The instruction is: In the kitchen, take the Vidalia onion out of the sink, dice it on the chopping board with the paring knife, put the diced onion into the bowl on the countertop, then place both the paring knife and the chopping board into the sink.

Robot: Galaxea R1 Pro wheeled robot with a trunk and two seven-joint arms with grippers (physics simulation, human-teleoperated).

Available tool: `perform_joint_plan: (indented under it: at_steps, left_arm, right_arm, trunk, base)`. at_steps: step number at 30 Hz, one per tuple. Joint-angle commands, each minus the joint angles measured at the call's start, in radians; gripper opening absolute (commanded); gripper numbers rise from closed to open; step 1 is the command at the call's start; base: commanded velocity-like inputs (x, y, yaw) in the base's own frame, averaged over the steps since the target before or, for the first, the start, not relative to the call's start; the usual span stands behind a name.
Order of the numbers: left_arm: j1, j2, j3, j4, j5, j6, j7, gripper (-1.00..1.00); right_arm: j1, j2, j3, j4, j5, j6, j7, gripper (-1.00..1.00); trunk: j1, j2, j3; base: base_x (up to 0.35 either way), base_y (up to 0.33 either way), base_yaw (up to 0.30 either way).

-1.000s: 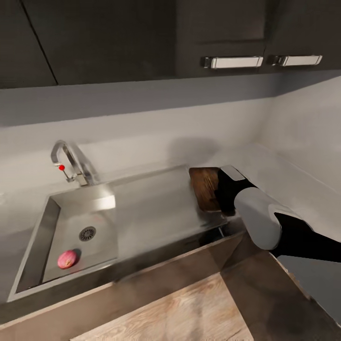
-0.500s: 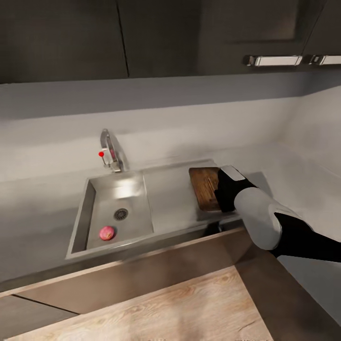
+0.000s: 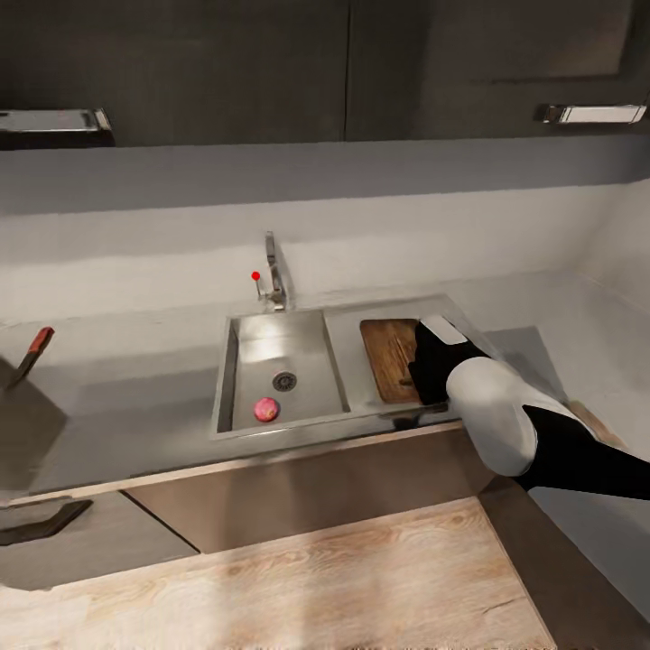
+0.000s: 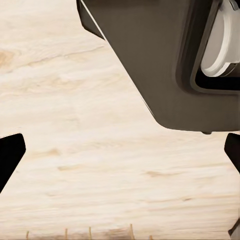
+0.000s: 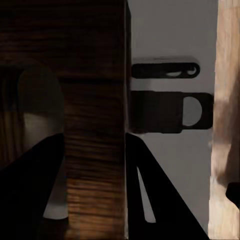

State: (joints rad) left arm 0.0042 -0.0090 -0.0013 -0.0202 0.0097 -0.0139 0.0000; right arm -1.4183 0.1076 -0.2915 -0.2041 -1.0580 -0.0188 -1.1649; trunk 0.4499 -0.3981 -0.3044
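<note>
1. Head view: The camera has swung round over the last second, so the sink now sits mid-frame, not at the left. The pink Vidalia onion still lies on the basin floor near the drain, and the chopping board is held over the drainboard to the right by the right gripper, and has moved left with it. A red-handled object, seemingly the paring knife, comes into sight at far left on the countertop. That puts every tool but the bowl in sight, and the onion is not yet lifted.

2. Left wrist view: The left gripper's fingertips stand wide apart with nothing between them, over pale wood floor and a dark part of the robot's body.

3. Right wrist view: The right gripper's fingers straddle the board's edge, clamped on it.
</note>
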Motion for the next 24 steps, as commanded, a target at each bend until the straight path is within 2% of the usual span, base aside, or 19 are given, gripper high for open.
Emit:
perform_joint_plan:
  at_steps: [1, 11, 24]
  left_arm:
    - [0.0, 0.0, 0.0, -0.002, 0.001, -0.001, 0.0, 1.0]
    - [0.0, 0.0, 0.0, -0.002, 0.001, -0.001, 0.0, 1.0]
    - [0.0, 0.0, 0.0, -0.001, 0.001, -0.001, 0.0, 1.0]
  right_arm:
    - [0.0, 0.0, 0.008, -0.001, -0.008, -0.001, -0.004, -1.0]
    - [0.0, 0.0, 0.009, -0.001, -0.008, -0.001, -0.004, -1.0]
    - [0.0, 0.0, 0.009, -0.001, -0.008, 0.0, -0.004, -1.0]
  trunk:
    - [0.0, -0.002, -0.002]
    - [0.0, -0.002, -0.002]
    - [0.0, -0.002, -0.002]
  base:
    - [-0.196, 0.225, 0.152]
    - [-0.029, 0.127, 0.158]
    - [0.0, 0.004, 0.281]
